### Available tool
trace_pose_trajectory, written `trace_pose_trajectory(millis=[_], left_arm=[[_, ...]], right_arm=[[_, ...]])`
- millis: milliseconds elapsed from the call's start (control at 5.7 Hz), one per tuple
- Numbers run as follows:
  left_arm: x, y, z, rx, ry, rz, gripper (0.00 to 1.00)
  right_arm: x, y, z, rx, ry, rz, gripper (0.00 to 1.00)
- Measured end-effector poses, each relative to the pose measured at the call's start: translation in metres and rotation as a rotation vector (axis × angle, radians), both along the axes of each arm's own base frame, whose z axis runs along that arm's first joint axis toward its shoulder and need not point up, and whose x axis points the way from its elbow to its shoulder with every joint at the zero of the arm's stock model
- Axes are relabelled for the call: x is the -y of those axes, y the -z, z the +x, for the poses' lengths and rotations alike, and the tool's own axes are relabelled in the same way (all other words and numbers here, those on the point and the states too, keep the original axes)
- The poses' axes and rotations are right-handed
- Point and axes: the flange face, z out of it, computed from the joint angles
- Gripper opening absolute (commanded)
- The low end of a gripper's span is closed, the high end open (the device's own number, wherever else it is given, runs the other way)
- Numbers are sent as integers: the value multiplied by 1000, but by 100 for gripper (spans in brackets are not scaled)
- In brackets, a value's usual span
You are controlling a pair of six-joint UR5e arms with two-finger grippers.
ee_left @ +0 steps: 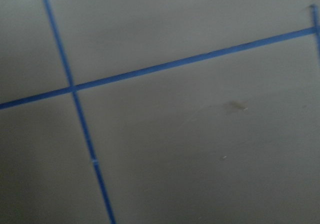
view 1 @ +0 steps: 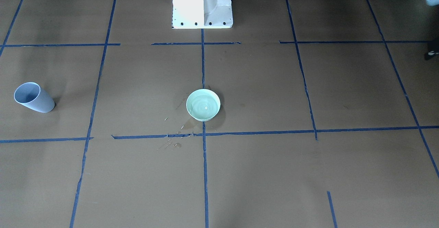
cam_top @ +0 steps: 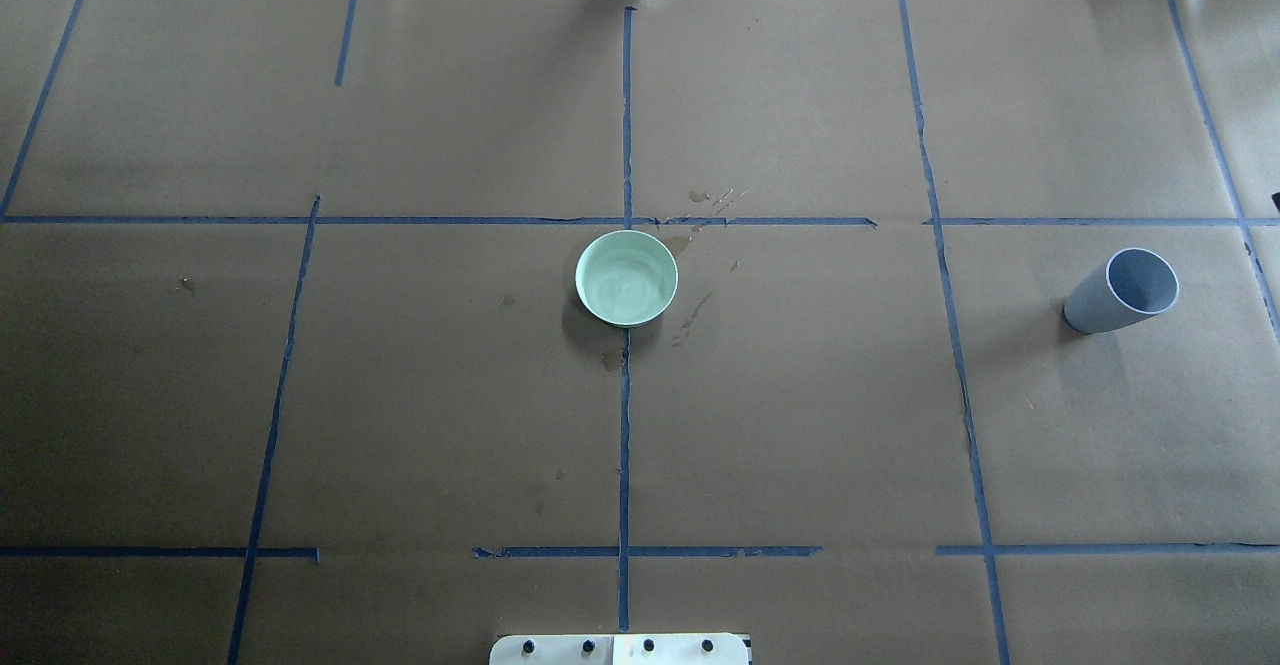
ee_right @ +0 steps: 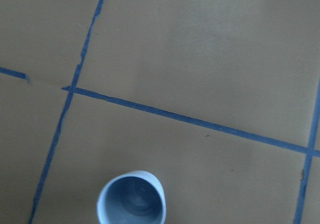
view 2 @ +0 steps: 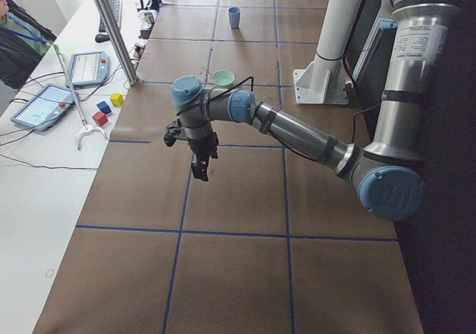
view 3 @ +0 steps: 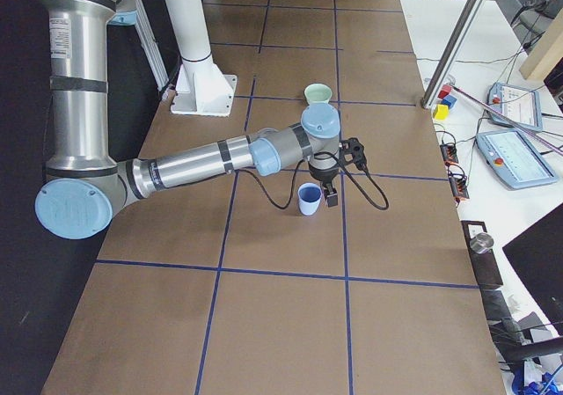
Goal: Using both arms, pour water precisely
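Water [view 1: 203, 105], clear and rippled, lies in the pale green bowl [view 1: 201, 118] at the middle of the front-facing view, where 2 blue tape lines [view 1: 204, 159] cross. Some of it is spilt: wet streaks and drops [view 1: 175, 145] show on the brown paper [view 1: 274, 187] just beside the bowl, to its lower left. The blue cup [cam_top: 1120, 290] stands well apart, near the right edge of the overhead view, and it is upright in the right side view. Whether it contains water cannot be told.

The right gripper [view 3: 330, 193] hangs near the cup, above and beside it, and seems not to touch it. The left gripper [view 2: 199, 164] hangs over bare paper at the other end of the table. The fingers of the left one are spread; whether those of the right one are spread or closed cannot be told, because only the side views show them.

The step in hand probably belongs to the right arm [view 3: 202, 162] at the cup. To do it well, it should move straight up or down, because a light cup tips easily. If it carries the cup, it should keep it level and pour low and slowly over the centre of the bowl, while the left arm [view 2: 297, 129] steadies the bowl.
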Motion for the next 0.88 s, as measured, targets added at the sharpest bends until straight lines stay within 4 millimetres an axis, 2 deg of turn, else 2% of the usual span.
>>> trace_pose_trajectory(millis=[176,351,527,702,878], left_arm=[[-12,-34,-23,-28,37,-7,100],[-18,-46,-30,-36,63,-16,100],[-19,-49,-32,-38,72,-20,100],[-18,-48,-32,-39,81,-23,100],[-17,-47,-32,-39,90,-25,100]], right_arm=[[-12,33,-37,-10,-39,-18,100],[-28,58,-71,-38,-86,-22,100],[-44,72,-94,-58,-130,-13,100],[-65,69,-104,-54,-177,11,100],[-91,50,-108,-35,-237,51,100]])
